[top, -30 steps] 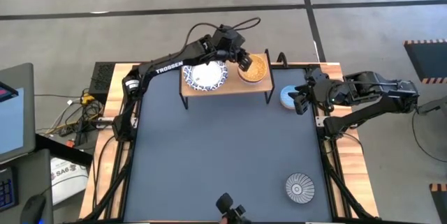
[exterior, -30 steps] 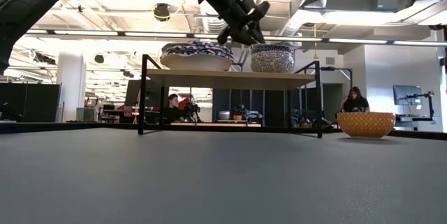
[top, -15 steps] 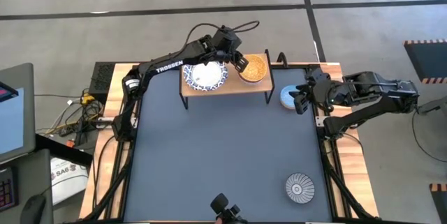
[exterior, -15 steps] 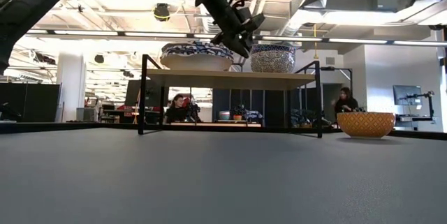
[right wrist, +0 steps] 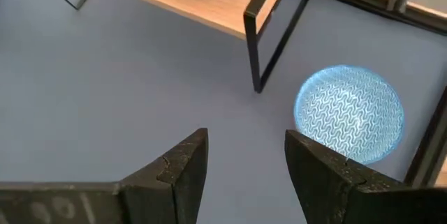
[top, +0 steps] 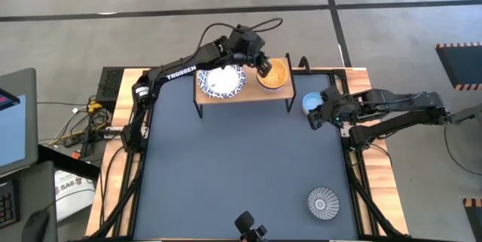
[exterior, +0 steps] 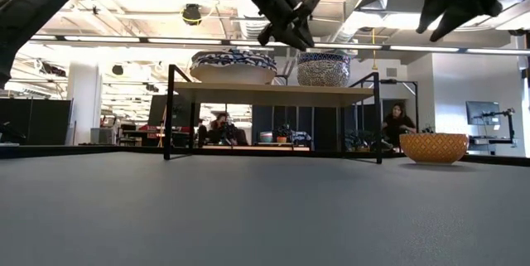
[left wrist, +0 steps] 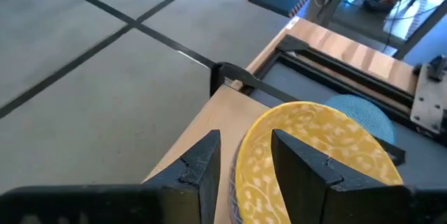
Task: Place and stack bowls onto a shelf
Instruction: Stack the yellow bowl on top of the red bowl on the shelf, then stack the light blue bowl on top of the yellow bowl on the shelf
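Note:
The shelf point(top: 252, 93) stands at the table's far edge. On its wooden top sit the blue-and-white bowls point(top: 221, 82), stacked, and the yellow bowl point(top: 273, 74) to their right. My left gripper point(top: 261, 64) hovers open above the shelf, over the yellow bowl's left rim point(left wrist: 241, 158), touching nothing; the low view shows it point(exterior: 287, 30) clear of the bowls. The light blue bowl point(top: 312, 104) rests on the table right of the shelf. My right gripper point(top: 316, 116) hangs open just near of that bowl point(right wrist: 349, 112). The grey-blue striped bowl point(top: 323, 203) lies near the right front corner. The red bowl is hidden.
The shelf's black legs point(right wrist: 262, 49) stand close to the light blue bowl. A raised wooden frame point(top: 354, 133) borders the table. The wide dark tabletop point(top: 241, 166) lies between the shelf and the striped bowl. People sit in the room beyond point(exterior: 397, 121).
My right gripper has dropped into the low view. My left gripper dipped slightly, then rose back above the yellow bowl. The bowls have stayed put.

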Action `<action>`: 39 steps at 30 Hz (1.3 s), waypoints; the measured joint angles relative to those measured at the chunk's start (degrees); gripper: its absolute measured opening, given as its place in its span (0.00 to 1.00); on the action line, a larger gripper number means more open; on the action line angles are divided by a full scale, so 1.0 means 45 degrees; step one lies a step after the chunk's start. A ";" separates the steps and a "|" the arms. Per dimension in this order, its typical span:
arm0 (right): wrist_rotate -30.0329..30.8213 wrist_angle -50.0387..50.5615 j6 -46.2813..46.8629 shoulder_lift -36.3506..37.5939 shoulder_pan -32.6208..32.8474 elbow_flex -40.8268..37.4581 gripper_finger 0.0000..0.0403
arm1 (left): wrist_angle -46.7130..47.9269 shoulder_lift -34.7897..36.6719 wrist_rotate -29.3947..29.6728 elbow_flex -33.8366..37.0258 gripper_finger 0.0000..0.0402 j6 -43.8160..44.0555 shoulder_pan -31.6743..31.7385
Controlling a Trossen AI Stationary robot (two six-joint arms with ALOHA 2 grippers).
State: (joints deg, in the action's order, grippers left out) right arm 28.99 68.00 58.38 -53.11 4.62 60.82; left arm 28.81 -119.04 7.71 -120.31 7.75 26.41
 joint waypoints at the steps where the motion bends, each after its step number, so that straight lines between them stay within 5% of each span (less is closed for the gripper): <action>1: 0.0000 -0.0117 0.0026 0.0015 -0.0003 -0.0031 0.53 | -0.0032 0.0005 0.0110 0.0173 0.29 0.0000 -0.0004; 39: 0.0233 -0.0092 0.0730 -0.0666 -0.1141 -0.0033 0.53 | 0.0223 -0.0024 -0.0278 0.0160 0.28 -0.0294 0.0801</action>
State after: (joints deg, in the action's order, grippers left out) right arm 30.04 67.58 61.67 -56.11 -0.51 60.67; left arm 29.81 -119.15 6.45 -119.59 6.43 30.02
